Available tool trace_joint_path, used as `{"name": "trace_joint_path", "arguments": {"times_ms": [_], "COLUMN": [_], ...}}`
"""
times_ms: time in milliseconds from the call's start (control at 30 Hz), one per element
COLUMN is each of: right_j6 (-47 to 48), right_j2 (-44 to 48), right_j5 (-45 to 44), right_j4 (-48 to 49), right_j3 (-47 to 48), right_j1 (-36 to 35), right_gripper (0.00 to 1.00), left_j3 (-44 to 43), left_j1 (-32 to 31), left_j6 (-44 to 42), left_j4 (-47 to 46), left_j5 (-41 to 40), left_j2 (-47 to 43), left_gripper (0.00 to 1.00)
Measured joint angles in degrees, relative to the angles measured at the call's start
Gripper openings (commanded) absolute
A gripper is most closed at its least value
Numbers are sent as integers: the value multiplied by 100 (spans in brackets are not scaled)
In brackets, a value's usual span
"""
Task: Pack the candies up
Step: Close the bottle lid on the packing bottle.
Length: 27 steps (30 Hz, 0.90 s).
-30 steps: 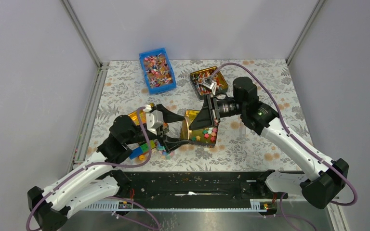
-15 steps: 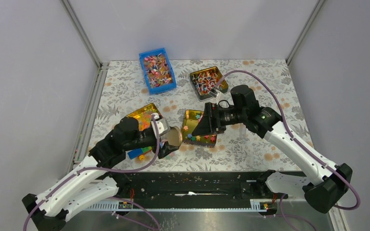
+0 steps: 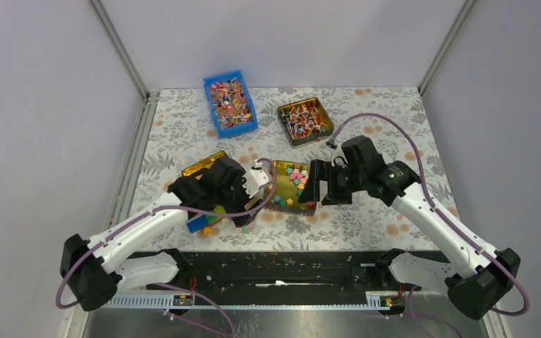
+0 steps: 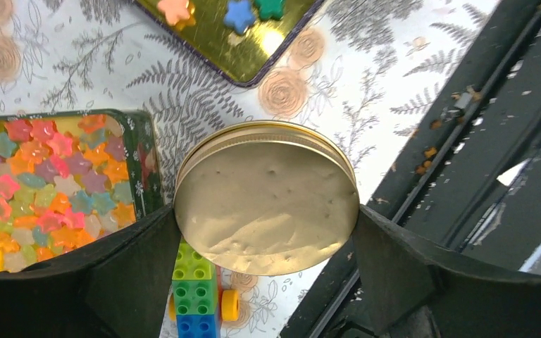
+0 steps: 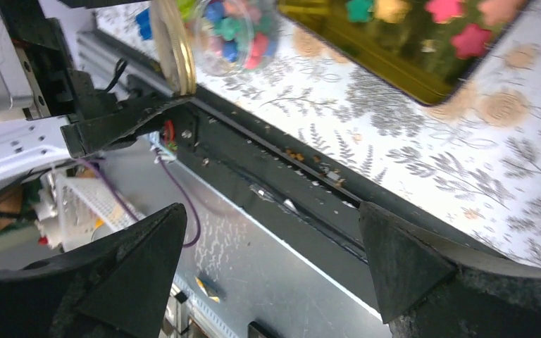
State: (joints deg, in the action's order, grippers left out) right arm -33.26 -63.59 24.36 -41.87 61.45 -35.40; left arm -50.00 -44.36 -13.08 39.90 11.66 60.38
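Well, a second ago the 2 grippers were nose to nose over the gold tray; since then the right gripper has let go, backed off to the tray's right edge and spread its fingers wide, holding nothing. The left arm has swung its wrist in over the left tin and taken the jar's lid along.

The left gripper pinches the jar's gold lid by the rim from 2 sides, its fingers set wide because the lid is wide. That arm reaches up from its base with the elbow low. The right arm stretches in from the far right, wrist tilted down, pointing at the tray.

The candies fill the left tin; a few lie in the gold tray, and more show through the jar's clear body.

Around them: a toy brick lies beside the left tin next to the jar, a blue bin and a rear tin hold twisted wrappers at the back of the table, and a black rail runs along the near edge. The left wrist hides part of the left tin from above.
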Motion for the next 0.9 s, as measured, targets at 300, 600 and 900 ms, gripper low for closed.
{"name": "trace_joint_path", "arguments": {"times_ms": [300, 600, 900], "right_j6": [-2, 0, 4], "right_j2": [422, 485, 369], "right_j5": [-354, -378, -369], "right_j4": [-343, -398, -409], "right_j3": [-378, -413, -413], "right_j1": [680, 793, 802], "right_gripper": [100, 100, 100], "left_j3": [-358, -483, -422], "left_j1": [0, -9, -33], "left_j6": [0, 0, 105], "left_j4": [433, 780, 872], "left_j5": [-610, -828, -846], "left_j2": [1220, 1655, 1646], "left_gripper": [66, 67, 67]}}
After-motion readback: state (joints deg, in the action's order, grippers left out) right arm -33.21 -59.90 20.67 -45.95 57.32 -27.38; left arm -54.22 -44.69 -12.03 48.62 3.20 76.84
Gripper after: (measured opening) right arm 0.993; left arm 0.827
